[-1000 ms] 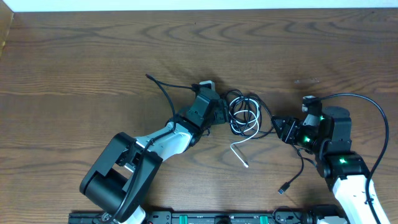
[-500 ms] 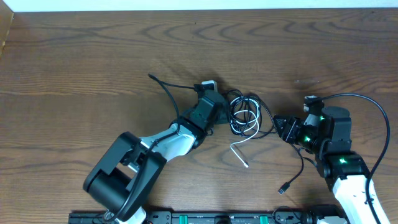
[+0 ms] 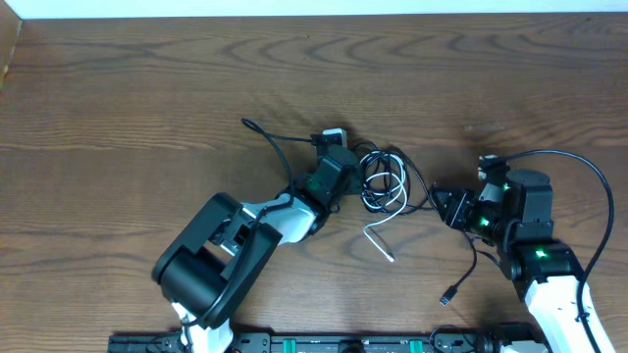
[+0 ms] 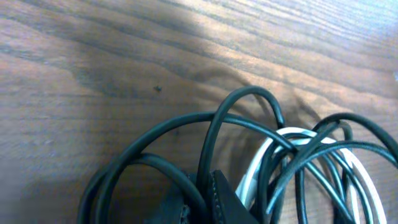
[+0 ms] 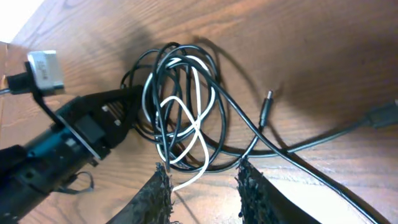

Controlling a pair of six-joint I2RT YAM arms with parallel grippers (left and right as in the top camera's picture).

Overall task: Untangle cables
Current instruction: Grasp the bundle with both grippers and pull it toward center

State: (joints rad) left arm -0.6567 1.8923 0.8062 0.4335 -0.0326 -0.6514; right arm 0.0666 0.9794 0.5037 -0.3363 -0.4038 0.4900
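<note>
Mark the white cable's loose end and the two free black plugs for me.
white cable (image 3: 379, 245): overhead, its bent loose end.
barrel plug (image 5: 265, 109): right wrist, its shaft.
flat plug (image 3: 448, 296): overhead, its body.

Black-and-white left arm (image 3: 278, 218) and right arm (image 3: 555, 304), latter bearing green lights (image 3: 537, 254).

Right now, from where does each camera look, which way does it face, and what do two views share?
Overhead: fixed above the table, facing straight down; the left arm and right arm show, the left gripper at the tangled cables, the right gripper beside them.
Left wrist: low over the wood, facing the loops from very near; only its dark fingertip shows.
Right wrist: looks forward and down between its own parted fingers at the tangle.
Shared: overhead and right wrist both show the left gripper at the tangle.
</note>
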